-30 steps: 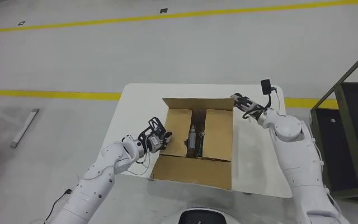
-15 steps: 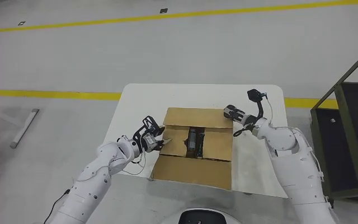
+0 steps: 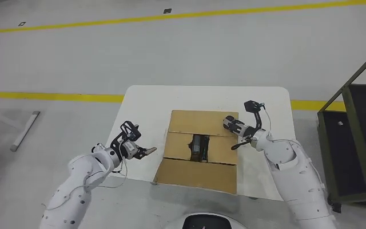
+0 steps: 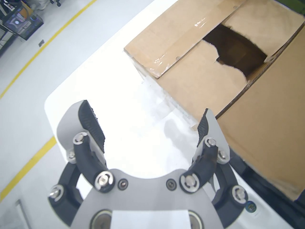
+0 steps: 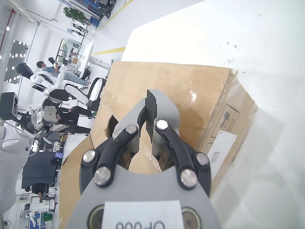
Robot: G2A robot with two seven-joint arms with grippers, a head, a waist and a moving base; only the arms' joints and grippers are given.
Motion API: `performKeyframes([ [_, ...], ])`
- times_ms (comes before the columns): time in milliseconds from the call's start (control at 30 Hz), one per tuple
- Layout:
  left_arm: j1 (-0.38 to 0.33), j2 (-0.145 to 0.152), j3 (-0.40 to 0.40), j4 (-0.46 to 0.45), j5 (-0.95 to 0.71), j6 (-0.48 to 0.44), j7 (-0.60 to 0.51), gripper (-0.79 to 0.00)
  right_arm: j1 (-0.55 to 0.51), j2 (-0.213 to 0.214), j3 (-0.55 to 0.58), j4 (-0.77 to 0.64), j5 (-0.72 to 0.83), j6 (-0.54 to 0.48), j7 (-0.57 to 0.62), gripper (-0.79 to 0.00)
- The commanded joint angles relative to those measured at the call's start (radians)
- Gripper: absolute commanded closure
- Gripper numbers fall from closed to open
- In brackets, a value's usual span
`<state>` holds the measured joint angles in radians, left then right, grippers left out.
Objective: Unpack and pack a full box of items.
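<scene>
Flaps (image 3: 197, 121) nearly cover the box (image 3: 197, 174), with dark items (image 3: 199, 146) showing between them; the left end effector (image 4: 145, 117) is spread wide and empty, the right end effector (image 5: 149, 101) pinched together on nothing.

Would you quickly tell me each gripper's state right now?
Left gripper: open, empty.
Right gripper: shut, nothing held, over the box.

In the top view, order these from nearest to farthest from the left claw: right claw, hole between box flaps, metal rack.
1. Hole between box flaps, mid-box.
2. Right claw, over the far flap.
3. Metal rack, right of the table.
</scene>
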<state>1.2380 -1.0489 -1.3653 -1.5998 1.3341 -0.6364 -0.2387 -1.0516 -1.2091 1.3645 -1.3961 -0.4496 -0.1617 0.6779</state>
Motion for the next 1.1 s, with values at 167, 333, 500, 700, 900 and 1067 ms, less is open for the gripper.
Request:
performKeyframes([
  [167,0.112,0.02,-0.073,0.003,0.117,0.01,0.062,-0.785,-0.003,0.001,-0.012,0.008,0.01,-0.006,-0.004,0.0],
  [333,0.17,0.022,-0.054,-0.004,0.154,0.009,0.087,-0.785,-0.004,0.003,-0.016,0.013,0.01,-0.007,-0.008,0.0],
  [500,0.15,0.021,-0.017,0.007,0.18,-0.038,0.108,-0.785,-0.006,0.005,-0.019,0.015,0.006,-0.007,-0.01,0.0],
  [700,0.095,0.019,0.043,0.024,0.218,-0.115,0.157,-0.785,-0.013,0.009,-0.019,0.01,0.005,-0.004,-0.013,0.0],
  [900,0.052,0.013,0.092,0.016,0.247,-0.108,0.215,-0.785,-0.022,0.013,-0.013,0.005,0.008,-0.002,-0.011,0.0],
  [1067,0.03,0.001,0.101,0.027,0.133,-0.057,0.229,-0.785,-0.026,0.018,-0.015,-0.004,-0.013,-0.002,0.011,0.0],
])
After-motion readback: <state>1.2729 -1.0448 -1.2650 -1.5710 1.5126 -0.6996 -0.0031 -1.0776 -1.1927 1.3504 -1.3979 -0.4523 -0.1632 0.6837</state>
